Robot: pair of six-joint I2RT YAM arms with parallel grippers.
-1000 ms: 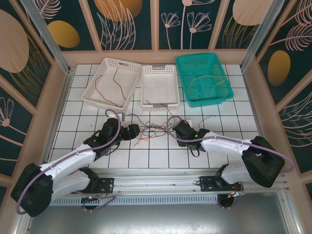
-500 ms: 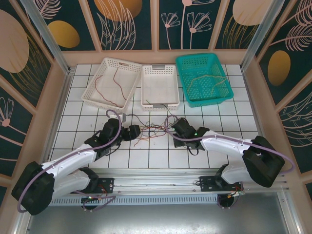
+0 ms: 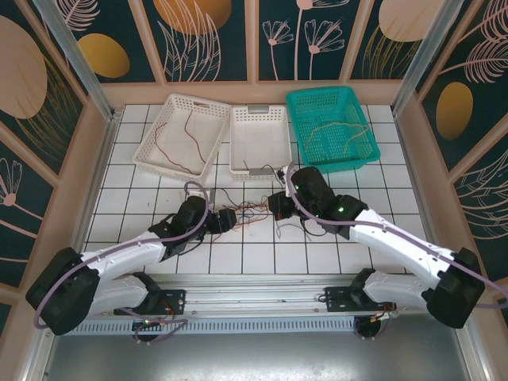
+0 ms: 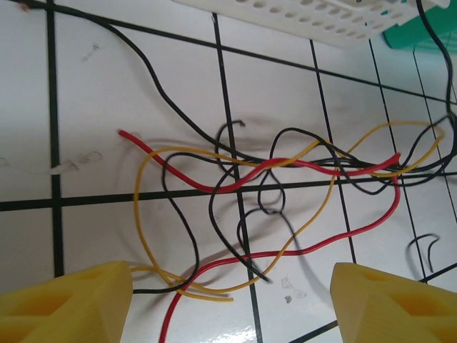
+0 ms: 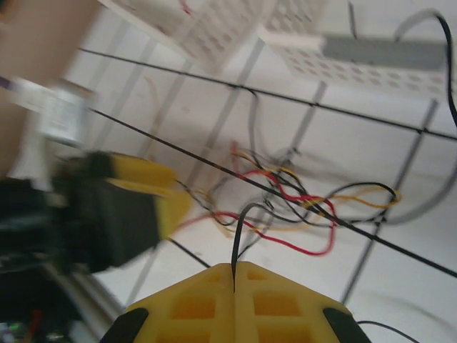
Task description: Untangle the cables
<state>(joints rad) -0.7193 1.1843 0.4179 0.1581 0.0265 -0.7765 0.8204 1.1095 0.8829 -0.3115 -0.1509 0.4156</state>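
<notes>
While the tangled cables lie on the white tiled table between both arms, the left fingers stand open over them. The right fingers are closed, pinching one black cable.

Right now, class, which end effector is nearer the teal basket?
Right. The right end effector is close to the teal basket, off its near-left corner; the left end effector lies farther left, beyond the cables.
</notes>
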